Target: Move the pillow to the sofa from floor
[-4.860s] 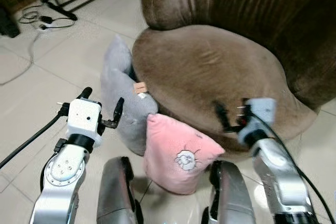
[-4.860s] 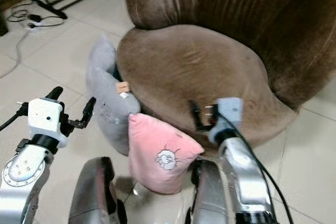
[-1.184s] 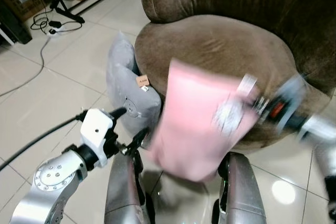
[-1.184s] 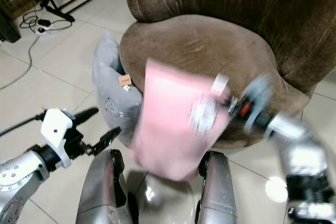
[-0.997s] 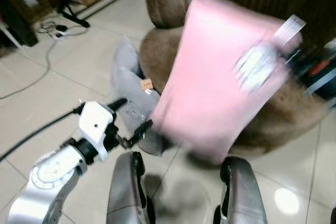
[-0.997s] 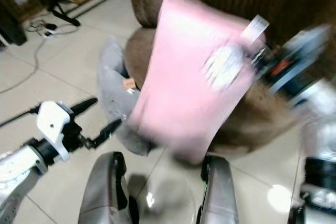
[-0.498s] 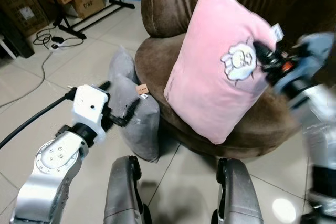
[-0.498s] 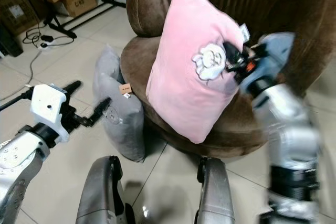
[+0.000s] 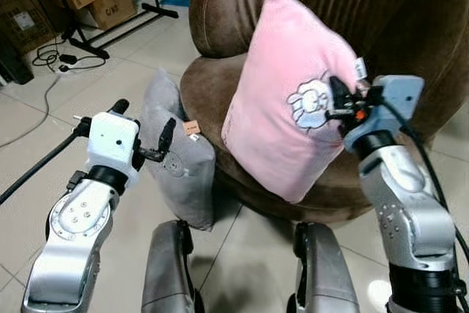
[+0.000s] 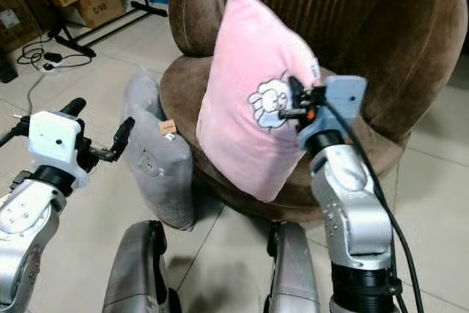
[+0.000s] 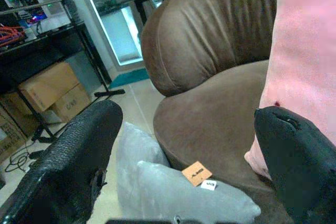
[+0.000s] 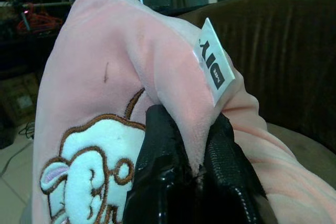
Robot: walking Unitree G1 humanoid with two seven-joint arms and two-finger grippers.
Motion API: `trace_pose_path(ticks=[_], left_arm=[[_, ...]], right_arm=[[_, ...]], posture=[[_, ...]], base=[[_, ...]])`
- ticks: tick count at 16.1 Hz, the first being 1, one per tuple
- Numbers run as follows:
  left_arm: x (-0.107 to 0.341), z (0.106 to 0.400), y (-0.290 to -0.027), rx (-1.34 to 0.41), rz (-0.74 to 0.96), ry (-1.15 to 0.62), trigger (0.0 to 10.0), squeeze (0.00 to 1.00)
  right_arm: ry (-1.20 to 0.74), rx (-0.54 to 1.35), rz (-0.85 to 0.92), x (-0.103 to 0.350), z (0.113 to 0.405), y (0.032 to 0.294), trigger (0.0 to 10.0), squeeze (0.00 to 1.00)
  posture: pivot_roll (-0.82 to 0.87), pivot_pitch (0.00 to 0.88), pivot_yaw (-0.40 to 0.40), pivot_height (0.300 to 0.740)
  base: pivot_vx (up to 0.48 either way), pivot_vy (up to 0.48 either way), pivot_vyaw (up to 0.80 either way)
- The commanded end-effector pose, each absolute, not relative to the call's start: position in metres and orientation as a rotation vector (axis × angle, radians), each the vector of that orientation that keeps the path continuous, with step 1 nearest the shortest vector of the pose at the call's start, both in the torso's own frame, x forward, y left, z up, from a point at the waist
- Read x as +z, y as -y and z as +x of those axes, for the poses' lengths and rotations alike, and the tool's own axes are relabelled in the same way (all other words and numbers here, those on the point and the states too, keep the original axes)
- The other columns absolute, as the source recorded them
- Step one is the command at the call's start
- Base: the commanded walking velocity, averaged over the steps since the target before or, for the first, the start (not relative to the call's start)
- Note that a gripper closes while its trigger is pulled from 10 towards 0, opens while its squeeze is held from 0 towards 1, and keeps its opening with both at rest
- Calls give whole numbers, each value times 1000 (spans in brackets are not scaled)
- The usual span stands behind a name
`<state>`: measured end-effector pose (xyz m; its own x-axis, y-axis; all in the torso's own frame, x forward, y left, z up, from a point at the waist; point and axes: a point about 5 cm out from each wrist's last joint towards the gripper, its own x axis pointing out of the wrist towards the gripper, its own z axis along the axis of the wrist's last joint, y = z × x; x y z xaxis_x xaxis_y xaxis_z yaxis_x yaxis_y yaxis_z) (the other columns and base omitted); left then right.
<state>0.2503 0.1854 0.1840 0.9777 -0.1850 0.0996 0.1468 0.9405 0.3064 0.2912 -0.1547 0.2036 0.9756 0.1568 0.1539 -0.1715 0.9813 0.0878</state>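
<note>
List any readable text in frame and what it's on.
"DIY": white tag on the pink pillow, beside the right tool pinching it.
Print on the cardboard box: too small to read.
Tan tag on the grey pillow: print too small to read.

Head pair: look forward and down from the robot's head at the sofa point(image 9: 308, 71), both arms and the floor point(image 9: 44, 144).
Left wrist: looks along its fingers toward the sofa seat.
Right wrist: very close on the pillow point(image 12: 105, 108).
Shared: sofa, pillow.
</note>
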Motion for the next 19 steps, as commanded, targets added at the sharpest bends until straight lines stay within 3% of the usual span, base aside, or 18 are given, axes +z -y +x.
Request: trace_pose_path(ticks=[1, 5, 9, 14, 19], left_arm=[[184, 250, -185, -158, 320, 138, 10000, 0], [185, 252, -184, -152, 319, 146, 10000, 0], [187, 253, -181, -148, 313, 157, 10000, 0], [189, 256, -176, -155, 244, 166, 10000, 0], [187, 257, -180, -136, 279, 161, 10000, 0]], right_arm=[[133, 174, 99, 202, 291, 150, 10000, 0], [123, 120, -4, 200, 293, 157, 10000, 0], [143, 131, 125, 206, 292, 155, 10000, 0], [132, 113, 135, 203, 289, 156, 10000, 0], [104, 68, 174, 197, 285, 160, 10000, 0]], posture=[[-19, 67, 34, 565], [-20, 65, 25, 605], [-21, 56, 22, 645], [-35, 53, 26, 695], [-42, 48, 40, 740]], base=[[0, 0, 0], [0, 0, 0], [0, 0, 0], [0, 0, 0], [0, 0, 0]])
